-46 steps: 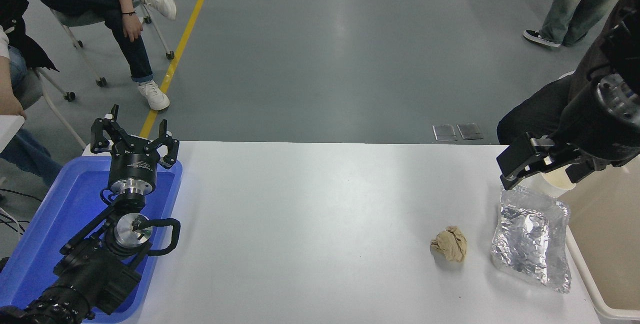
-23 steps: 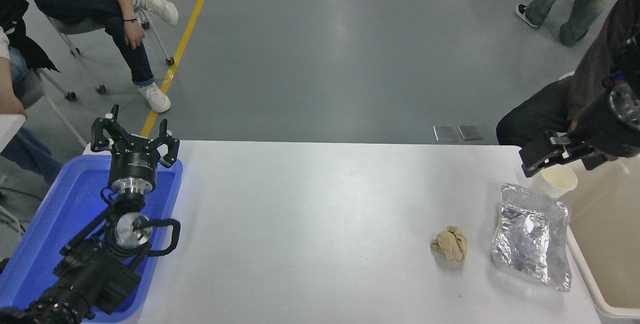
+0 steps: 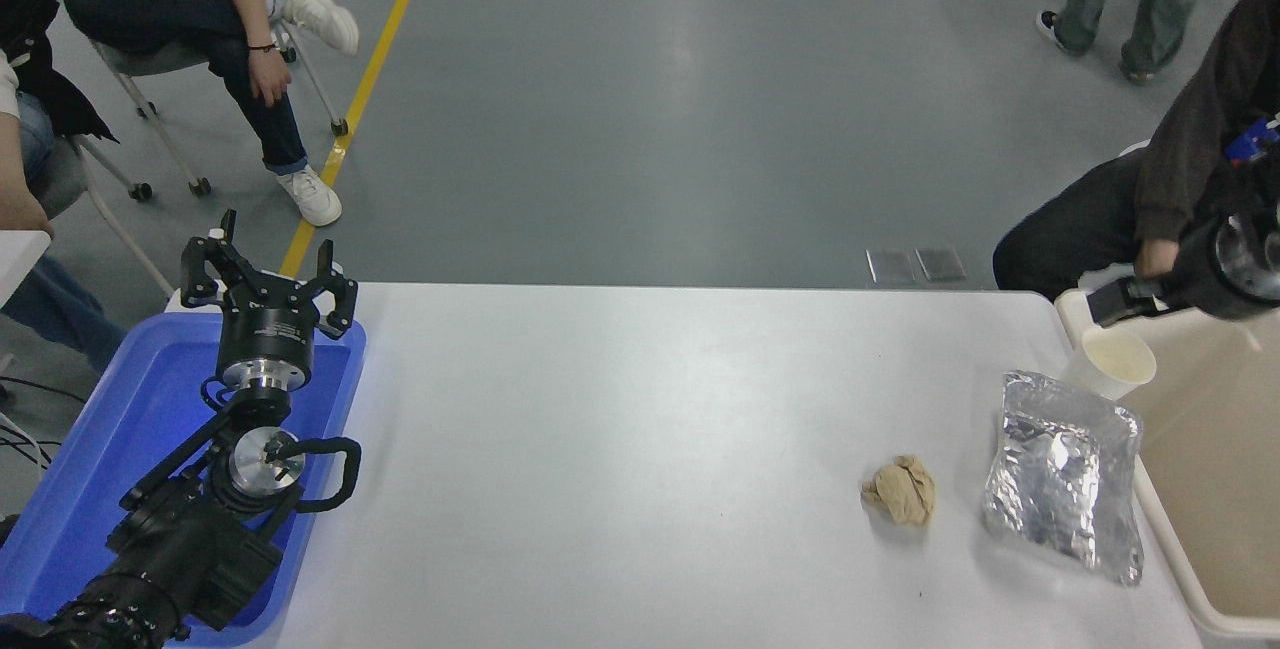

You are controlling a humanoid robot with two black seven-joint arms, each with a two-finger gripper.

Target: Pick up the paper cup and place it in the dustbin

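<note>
Left gripper [image 3: 268,269]: parked over the blue tray [image 3: 90,429] at the near left, its fingers [image 3: 335,291] spread open and holding nothing; it has no part in this step.

Tabletop [image 3: 620,429]: white, carrying three loose things toward the right-hand side, all nearer the camera than the right gripper.

Paper ball [image 3: 901,491]: crumpled, tan, well to the left of and nearer than the right gripper; not the target.

Foil bag [image 3: 1063,476]: crinkled silver, lying flat, its far edge just beside the cup's base; a low approach from the near side would likely snag it.

Paper cup [image 3: 1110,362]: upright on the tabletop, mouth open upward, just below and nearer than the right gripper, close against the dustbin's wall; nothing holds it.

Right gripper [image 3: 1120,297]: mostly hidden at the right edge behind its wrist; only a dark tip shows above the cup, apart from it. I cannot tell whether it is spread or closed.

Dustbin [image 3: 1165,519]: cream tub along the right edge, its rim running right beside the cup.

Step in hand, as I judge it: the grasp is not yet made. Best come down from above, straddle the rim across the cup's width, and close gently, since thin paper crushes and a nudge would tip it.

Carry: a short lift, just clearing the rim, then release inside.

Person [image 3: 1180,169]: seated at the far right corner, near the arm; keep the swing tight.
</note>
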